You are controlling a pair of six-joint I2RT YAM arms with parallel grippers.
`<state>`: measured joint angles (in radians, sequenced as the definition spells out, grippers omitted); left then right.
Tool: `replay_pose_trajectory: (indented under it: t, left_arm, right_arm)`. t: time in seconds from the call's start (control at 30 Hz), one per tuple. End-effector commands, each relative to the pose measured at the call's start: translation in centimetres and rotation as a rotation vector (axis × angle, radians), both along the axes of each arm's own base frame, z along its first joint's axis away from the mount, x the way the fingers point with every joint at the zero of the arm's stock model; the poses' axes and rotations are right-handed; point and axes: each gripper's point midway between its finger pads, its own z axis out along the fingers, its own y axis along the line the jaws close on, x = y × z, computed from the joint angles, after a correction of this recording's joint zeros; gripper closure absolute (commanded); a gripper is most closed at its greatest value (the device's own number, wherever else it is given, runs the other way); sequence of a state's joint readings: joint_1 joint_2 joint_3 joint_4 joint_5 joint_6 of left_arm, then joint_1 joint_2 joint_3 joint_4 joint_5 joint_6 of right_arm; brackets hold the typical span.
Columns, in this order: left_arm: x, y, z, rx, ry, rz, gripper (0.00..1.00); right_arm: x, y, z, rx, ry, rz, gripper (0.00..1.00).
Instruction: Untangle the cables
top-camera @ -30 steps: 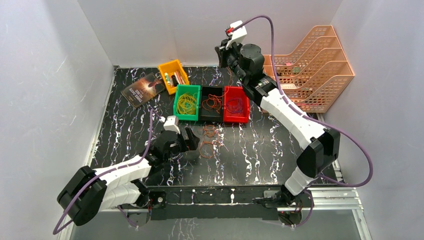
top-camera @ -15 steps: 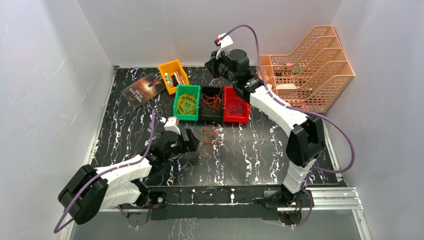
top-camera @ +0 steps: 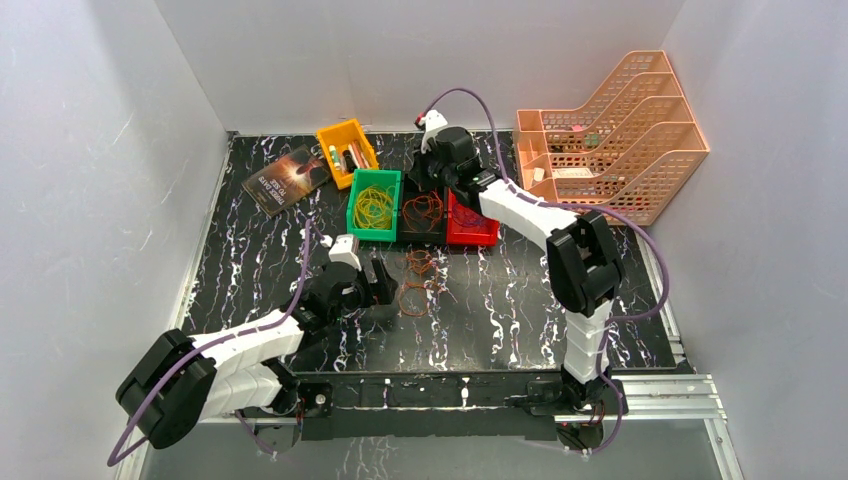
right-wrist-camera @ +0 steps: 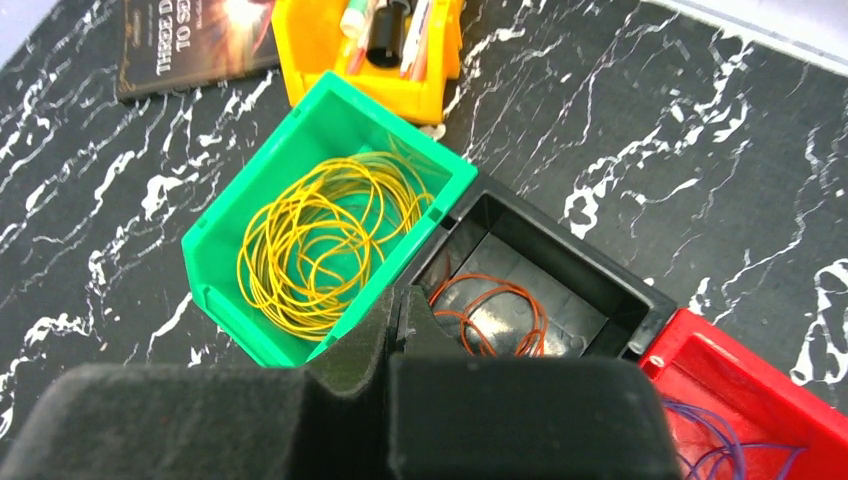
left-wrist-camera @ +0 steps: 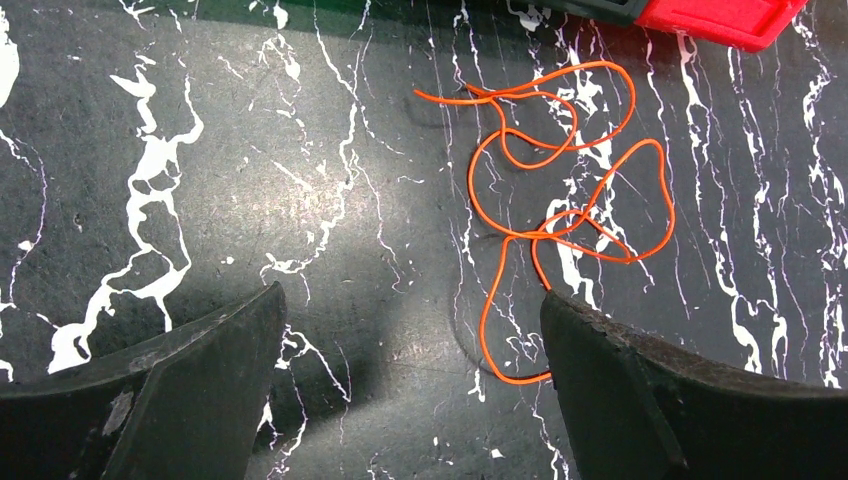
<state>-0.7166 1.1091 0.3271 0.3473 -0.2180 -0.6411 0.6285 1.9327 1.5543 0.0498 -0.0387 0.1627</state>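
Left fingers (left-wrist-camera: 190, 370) spread, hovering low over table (left-wrist-camera: 250, 150), empty | right fingers (right-wrist-camera: 365, 345) pressed together above black bin (right-wrist-camera: 590, 290), nothing seen held | orange cables (left-wrist-camera: 560, 200) tangled on table, 1 o'clock from left fingers | risk: closing may catch several crossed loops, tightening the knot.

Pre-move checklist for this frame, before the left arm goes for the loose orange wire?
1. Left gripper open: ok.
2. Orange cable in the left wrist view, untouched: ok.
3. That cable centred between the fingers: not ok, it lies off toward one finger.
4. Right gripper shut, above the black bin: ok.
5. Right gripper empty: cannot tell.
6. Yellow cables inside the green bin: ok.
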Motion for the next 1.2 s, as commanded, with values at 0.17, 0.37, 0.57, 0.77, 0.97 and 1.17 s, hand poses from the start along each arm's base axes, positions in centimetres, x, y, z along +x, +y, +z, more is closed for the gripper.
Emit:
replay_pose_trajectory:
  t: [0.17, 0.37, 0.57, 0.77, 0.97, 1.17]
  left_arm:
    - [0.2, -0.4, 0.9, 0.0, -0.007, -0.016, 0.02]
    - [0.0, -0.5, 0.8, 0.018, 0.012, -0.037, 0.02]
    - [0.2, -0.7, 0.9, 0.037, 0.019, -0.045, 0.02]
    - [0.4, -1.1, 0.5, 0.066, 0.048, -0.058, 0.02]
    - [0.6, -1.1, 0.8, 0.059, 0.039, -0.055, 0.02]
    - [0.7, -1.0, 1.0, 0.071, 0.031, -0.056, 0.02]
  right_arm:
    - [0.2, 0.1, -5.3, -0.063, 0.126, 0.001, 1.0]
    - [-0.3, 0.0, -8.4, -0.116, 0.19, 0.016, 0.93]
    - [-0.1, 0.1, -7.1, -0.111, 0.17, 0.023, 0.75]
    - [-0.1, -0.1, -2.9, -0.088, 0.104, 0.024, 0.61]
    - [-0.7, -0.3, 0.3, -0.056, 0.065, 0.033, 0.55]
    - [-1.1, -1.2, 2.9, -0.05, 0.023, 0.015, 0.51]
